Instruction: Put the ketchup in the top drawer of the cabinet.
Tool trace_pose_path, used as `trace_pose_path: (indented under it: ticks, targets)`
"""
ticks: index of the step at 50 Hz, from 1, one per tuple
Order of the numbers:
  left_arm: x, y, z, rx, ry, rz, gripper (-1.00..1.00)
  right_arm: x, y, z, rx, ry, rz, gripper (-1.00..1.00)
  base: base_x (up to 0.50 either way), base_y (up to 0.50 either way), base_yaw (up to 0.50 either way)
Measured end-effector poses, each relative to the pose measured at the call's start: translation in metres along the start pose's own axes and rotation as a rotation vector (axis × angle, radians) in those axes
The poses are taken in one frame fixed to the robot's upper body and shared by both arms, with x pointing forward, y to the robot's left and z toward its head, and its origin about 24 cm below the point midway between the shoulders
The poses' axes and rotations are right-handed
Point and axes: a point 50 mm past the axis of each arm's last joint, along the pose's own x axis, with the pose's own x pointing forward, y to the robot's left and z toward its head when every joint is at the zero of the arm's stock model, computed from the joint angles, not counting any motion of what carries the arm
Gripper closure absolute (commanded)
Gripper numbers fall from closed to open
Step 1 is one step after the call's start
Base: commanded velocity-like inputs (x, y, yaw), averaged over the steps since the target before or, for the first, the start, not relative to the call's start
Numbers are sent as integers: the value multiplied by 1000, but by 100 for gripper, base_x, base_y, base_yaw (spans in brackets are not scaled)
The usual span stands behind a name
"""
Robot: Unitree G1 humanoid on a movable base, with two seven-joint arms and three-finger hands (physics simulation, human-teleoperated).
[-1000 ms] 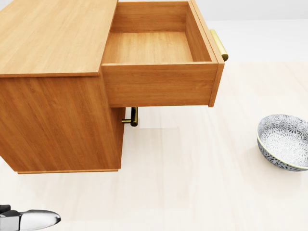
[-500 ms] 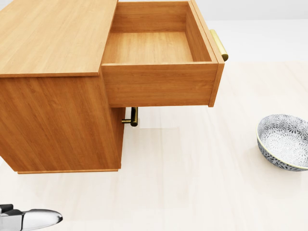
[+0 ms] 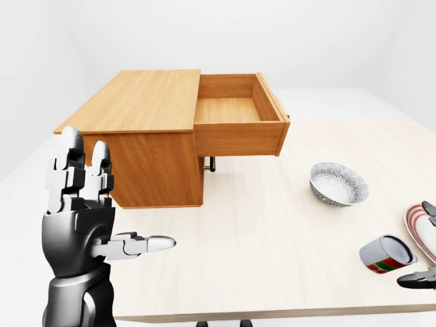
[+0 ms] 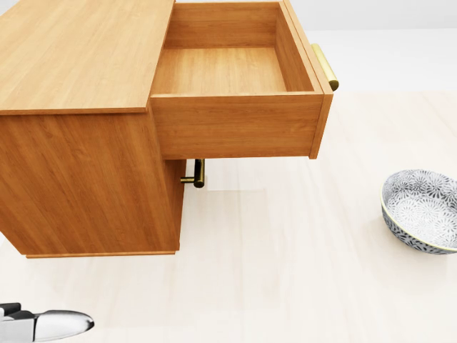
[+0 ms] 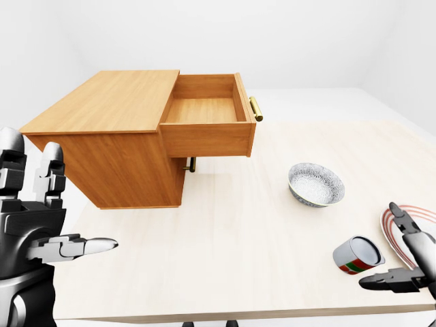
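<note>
The ketchup shows in both eye views. Its target, the top drawer (image 4: 228,71) of the wooden cabinet (image 3: 143,109), stands pulled out to the right in the head view, its inside bare, a brass handle (image 4: 325,66) on its face. Under it, the brass handle of a lower drawer (image 4: 196,174) peeks out.

The cabinet rests on a pale wood-grain table (image 3: 259,238). Well to its right on the table sits a patterned grey-and-white bowl (image 3: 338,183). Nearer the table's lower right edge in the left-eye view, the ketchup, a can (image 5: 357,255) with a red and green label, lies on its side, just beside a red-striped plate (image 5: 402,235) at the frame's edge.

The left hand (image 3: 85,211) is raised at lower left, fingers upright and spread, thumb pointing right, holding nothing. The right hand (image 5: 402,262) is at lower right, just beside the can, its dark fingers apart and not touching it.

Plain white walls and a light floor surround the table.
</note>
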Motion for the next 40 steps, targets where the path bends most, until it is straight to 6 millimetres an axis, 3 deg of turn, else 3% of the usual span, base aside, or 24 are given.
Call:
trace_pose_path:
  ticks: [40]
  targets:
    - [0, -1, -3, 0, 11, -1, -100, 15, 9, -10, 30, 40, 79, -100, 0, 0, 0]
